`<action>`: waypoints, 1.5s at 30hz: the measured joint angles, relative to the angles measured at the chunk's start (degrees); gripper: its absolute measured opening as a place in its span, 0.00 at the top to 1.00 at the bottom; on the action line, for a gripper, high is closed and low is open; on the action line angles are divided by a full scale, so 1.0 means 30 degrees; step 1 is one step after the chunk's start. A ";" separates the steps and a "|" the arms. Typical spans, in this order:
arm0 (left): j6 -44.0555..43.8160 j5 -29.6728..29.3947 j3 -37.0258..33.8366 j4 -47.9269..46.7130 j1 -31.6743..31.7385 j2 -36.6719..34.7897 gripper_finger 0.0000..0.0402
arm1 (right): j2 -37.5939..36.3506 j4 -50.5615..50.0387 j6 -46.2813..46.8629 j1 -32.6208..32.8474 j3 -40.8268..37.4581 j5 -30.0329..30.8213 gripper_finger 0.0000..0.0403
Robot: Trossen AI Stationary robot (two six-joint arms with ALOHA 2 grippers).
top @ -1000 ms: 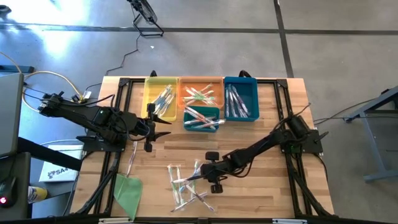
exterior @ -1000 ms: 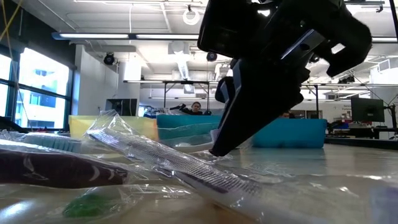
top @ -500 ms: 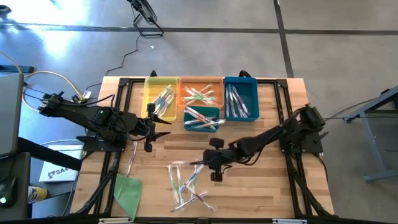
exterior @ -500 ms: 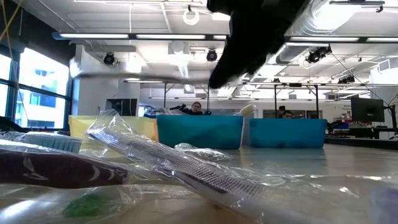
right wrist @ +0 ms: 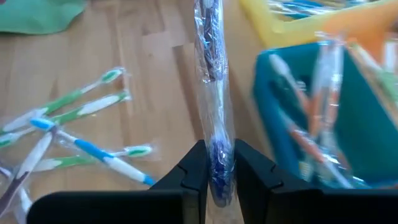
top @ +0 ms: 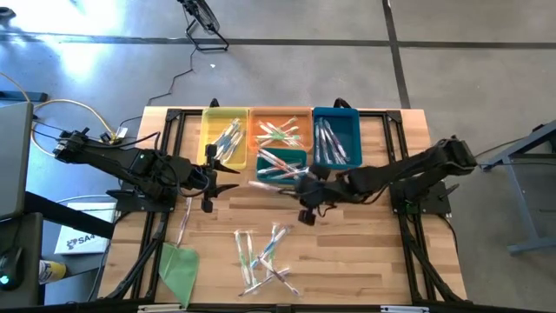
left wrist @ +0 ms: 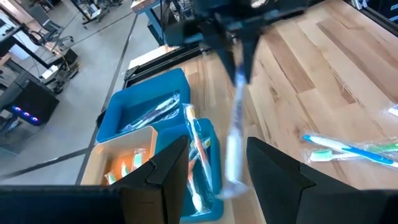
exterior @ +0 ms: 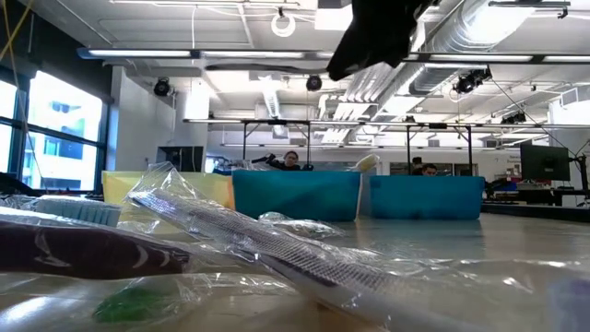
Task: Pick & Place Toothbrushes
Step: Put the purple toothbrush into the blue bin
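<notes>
1. Jaws of the right gripper (top: 295, 184) are clenched on a wrapped brush (right wrist: 211, 74); the right wrist view shows the two dark fingers (right wrist: 194, 171) pinching its lower end, blue showing through the clear wrap.
2. Held brush (top: 271, 184) lies roughly level in the high view, above the tabletop (top: 365, 252), just in front of the teal bin (top: 282, 164).
3. Right arm reaches from the tabletop's right side toward the row of bins at the far edge.
4. Left gripper (top: 213, 178) waits at the left, in front of the yellow bin (top: 224, 135), its jaws released and holding nothing; the left wrist view shows a clear gap between its fingers (left wrist: 171, 171).
5. Bins stand side by side: yellow, orange (top: 280, 130), blue (top: 337, 137), with the teal one just in front of the orange. Each holds wrapped brushes.
6. Loose toothbrushes (top: 263, 256) lie crossed in a pile on the near middle of the tabletop, with green, blue and whitish parts.
7. One more thin stick (top: 184, 224) lies apart at the left, near a green sheet (top: 179, 268) at the near-left corner.
8. Low view shows crinkled clear wrappers (exterior: 277, 254) close to the lens and the right arm only as a dark shape at the top.
</notes>
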 joint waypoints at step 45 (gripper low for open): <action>0.3919 -0.6417 0.0000 0.0452 0.5016 -0.1028 0.61 | -0.2952 -0.7182 0.6003 -0.9677 -0.2914 0.2641 0.88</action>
